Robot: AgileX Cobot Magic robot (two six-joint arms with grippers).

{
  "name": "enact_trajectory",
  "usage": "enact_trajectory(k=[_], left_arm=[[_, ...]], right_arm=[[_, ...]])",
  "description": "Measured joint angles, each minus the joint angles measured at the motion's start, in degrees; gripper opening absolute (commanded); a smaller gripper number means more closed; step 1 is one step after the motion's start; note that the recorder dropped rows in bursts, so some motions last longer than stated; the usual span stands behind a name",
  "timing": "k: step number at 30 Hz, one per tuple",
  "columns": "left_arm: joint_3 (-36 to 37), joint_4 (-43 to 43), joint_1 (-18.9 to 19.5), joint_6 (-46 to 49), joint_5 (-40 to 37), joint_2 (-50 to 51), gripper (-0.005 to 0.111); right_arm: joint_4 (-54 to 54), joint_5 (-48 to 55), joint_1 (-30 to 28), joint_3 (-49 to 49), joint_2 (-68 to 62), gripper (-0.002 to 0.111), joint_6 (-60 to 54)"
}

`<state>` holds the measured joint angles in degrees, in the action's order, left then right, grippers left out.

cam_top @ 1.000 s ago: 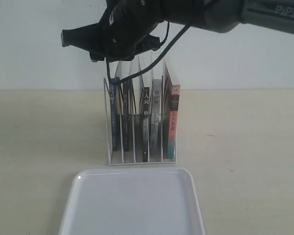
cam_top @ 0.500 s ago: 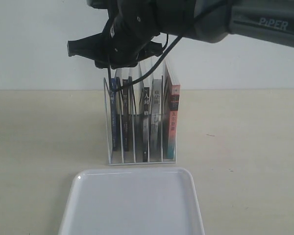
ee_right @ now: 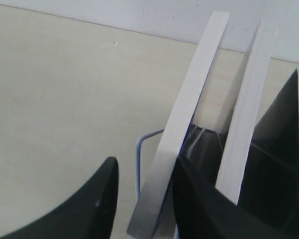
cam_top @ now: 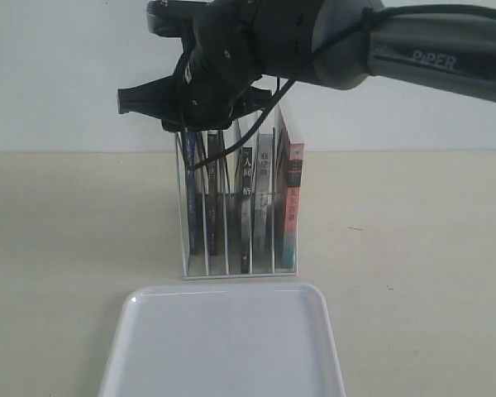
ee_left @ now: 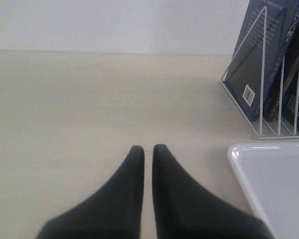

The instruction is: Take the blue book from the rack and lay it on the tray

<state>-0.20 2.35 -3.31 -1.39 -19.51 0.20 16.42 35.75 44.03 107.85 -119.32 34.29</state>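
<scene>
left hand (ee_left: pixel 147 149): fingers pressed nearly together, nothing between them, hovering over bare desk (cam_top: pixel 74 231) off the rack's left side, near the tray corner; not seen in exterior view

blue book (cam_top: pixel 191 203): upright in leftmost slot of the rack (cam_top: pixel 240 273), spine facing the tray, same place as 1 s ago, not lifted

right hand (ee_right: pixel 145 167): arm comes in from the right and reaches across the middle, hand sits over the rack's left end. vs 1 s ago it's lower and a bit further right, now covering the tops of the left dividers, where before it was clear above them. wrist view: jaws apart, straddling the blue book's top page edge; one finger stands off the book with desk showing in the gap, the other is right against the cover side, can't tell if it touches. not clamped yet

next book's page edge runs just beside the blue one, parallel, outside the jaws

rest of rack, going right: black-spined books (cam_top: pixel 245 207) in the middle slots, pink-and-teal book (cam_top: pixel 291 207) in the rightmost slot, all upright, unmoved

tray (cam_top: pixel 223 347): flat on desk just in front of the rack, small gap between them, nothing on it, unmoved
</scene>
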Motion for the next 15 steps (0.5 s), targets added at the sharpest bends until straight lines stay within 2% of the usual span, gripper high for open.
enact_trajectory(k=[15], left_arm=[[0.0, 0.0, 0.0, 0.0, 0.0, 0.0, 0.006]], right_arm=[[2.3, -1.8, 0.0, 0.0, -1.3, 0.036, 2.8]])
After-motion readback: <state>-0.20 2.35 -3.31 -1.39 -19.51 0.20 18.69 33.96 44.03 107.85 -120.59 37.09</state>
